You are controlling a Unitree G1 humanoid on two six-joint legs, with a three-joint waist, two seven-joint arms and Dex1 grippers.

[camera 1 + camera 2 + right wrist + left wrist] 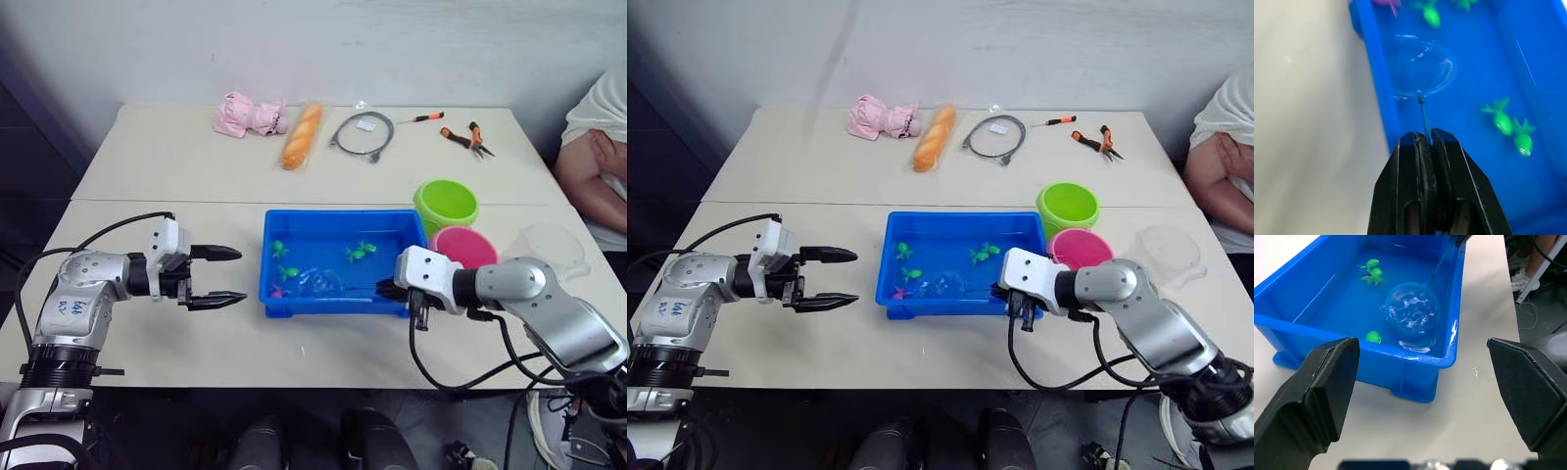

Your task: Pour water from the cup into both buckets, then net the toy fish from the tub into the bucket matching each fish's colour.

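**Net dipped in the tub, left fingers spread beside it**

The left gripper [227, 273] hovers over the desk [147, 157] just off the tub's left end, its two black fingers [1317, 396] spread wide with nothing between them and pointing toward the tub. The tub [338, 305], bright blue, sits at the middle of the near desk with water in it. Green toy fish [360, 252] lie scattered across its floor, and one pink fish [278, 291] rests near the front wall at the left. The net [1411, 311] has its round hoop down in the tub near the front wall, mesh glistening, with its thin handle running back to the right gripper [1427, 142]. That gripper's fingers are pressed together, pinching the end of the handle at the tub's front right corner. Right of the tub stand the two buckets: the lime green bucket [446, 204] farther back and the pink bucket [463, 245] in front of it, touching or nearly so. The clear cup [554, 245] stands at the desk's right edge, beyond the pink bucket.
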